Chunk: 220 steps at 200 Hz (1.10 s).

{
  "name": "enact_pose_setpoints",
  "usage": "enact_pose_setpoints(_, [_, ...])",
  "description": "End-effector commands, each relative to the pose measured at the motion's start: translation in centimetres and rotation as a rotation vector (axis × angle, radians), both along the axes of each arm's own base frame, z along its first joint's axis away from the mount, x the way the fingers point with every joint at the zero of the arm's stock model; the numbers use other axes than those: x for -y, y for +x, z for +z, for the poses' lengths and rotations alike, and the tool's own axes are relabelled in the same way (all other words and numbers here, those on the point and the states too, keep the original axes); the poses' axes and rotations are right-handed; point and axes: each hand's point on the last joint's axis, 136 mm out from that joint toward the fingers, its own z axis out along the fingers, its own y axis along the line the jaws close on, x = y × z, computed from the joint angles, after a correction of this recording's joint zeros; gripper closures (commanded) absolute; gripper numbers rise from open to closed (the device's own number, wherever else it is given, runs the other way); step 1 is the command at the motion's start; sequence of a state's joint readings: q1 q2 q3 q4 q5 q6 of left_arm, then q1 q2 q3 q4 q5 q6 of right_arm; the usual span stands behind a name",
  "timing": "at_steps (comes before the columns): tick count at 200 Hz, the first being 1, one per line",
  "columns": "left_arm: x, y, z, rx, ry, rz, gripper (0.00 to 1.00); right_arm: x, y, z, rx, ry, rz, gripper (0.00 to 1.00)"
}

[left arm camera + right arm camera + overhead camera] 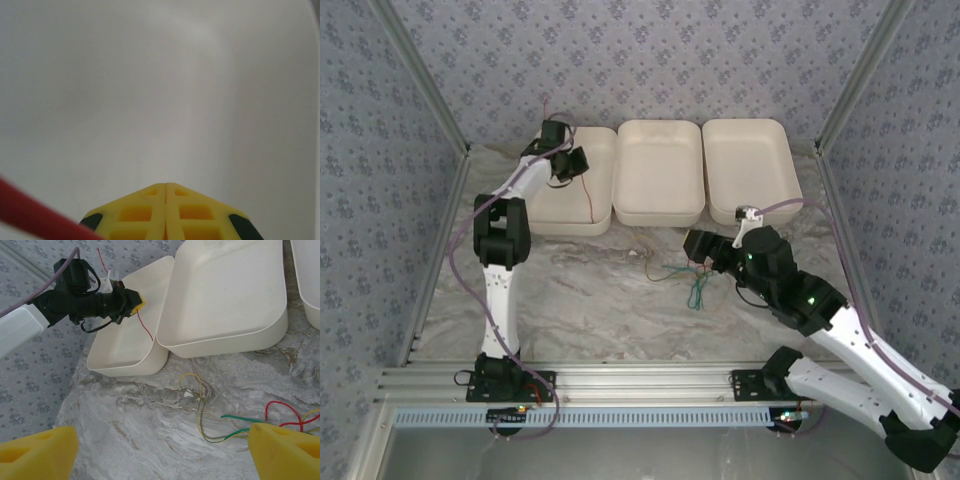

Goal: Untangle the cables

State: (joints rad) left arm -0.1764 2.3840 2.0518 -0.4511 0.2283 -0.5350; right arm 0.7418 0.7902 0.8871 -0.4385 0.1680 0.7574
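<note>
the left gripper (134, 304) is clenched, its yellow fingers (145, 212) pressed flat together and pinching a red cable (145, 326) that dangles into the left white tray (125, 367) at the far left. the right gripper (160, 455) is spread wide and grasps nothing, high over the marble tabletop (590, 310). the tangle of cables (215, 420), olive, green and red, lies just near-left of it, near the middle tray (225, 335). bare tabletop stretches left of the tangle.
</note>
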Motion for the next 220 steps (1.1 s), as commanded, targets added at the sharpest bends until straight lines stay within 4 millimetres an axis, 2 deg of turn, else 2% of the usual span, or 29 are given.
enact_pose_setpoints(1, [-0.2, -1.5, 0.5, -0.115, -0.039, 0.024, 1.00, -0.2, 1.1, 1.2, 0.019, -0.001, 0.005, 0.08])
enact_pose_setpoints(45, [0.5, -2.1, -0.7, -0.233, -0.078, 0.033, 1.00, 0.2, 3.7, 2.8, 0.025, 0.022, -0.007, 0.07])
enact_pose_setpoints(83, [0.5, -2.0, -0.1, -0.225, -0.081, 0.041, 0.98, 0.4, 4.2, 3.7, 0.034, 0.028, -0.012, 0.07])
enact_pose_setpoints(101, [0.3, -1.9, 1.1, -0.188, -0.062, 0.044, 1.00, 0.3, 4.2, 3.2, 0.024, 0.026, -0.012, 0.07])
enact_pose_setpoints(126, [0.1, -1.8, 4.8, -0.045, -0.103, 0.099, 1.00, 0.2, 4.1, 2.3, 0.006, 0.030, -0.011, 0.07])
enact_pose_setpoints(144, [0.2, -2.3, 5.7, -0.050, -0.143, 0.137, 1.00, 0.1, 4.1, 2.1, 0.003, 0.036, -0.009, 0.08])
enact_pose_setpoints(182, [1.3, -3.5, 4.7, -0.127, -0.145, 0.161, 1.00, 0.1, 3.8, 2.2, 0.003, 0.036, -0.006, 0.08])
enact_pose_setpoints(220, [0.7, -4.3, 2.3, -0.186, -0.126, 0.243, 1.00, 0.6, 3.3, 2.3, 0.002, 0.031, -0.013, 0.08])
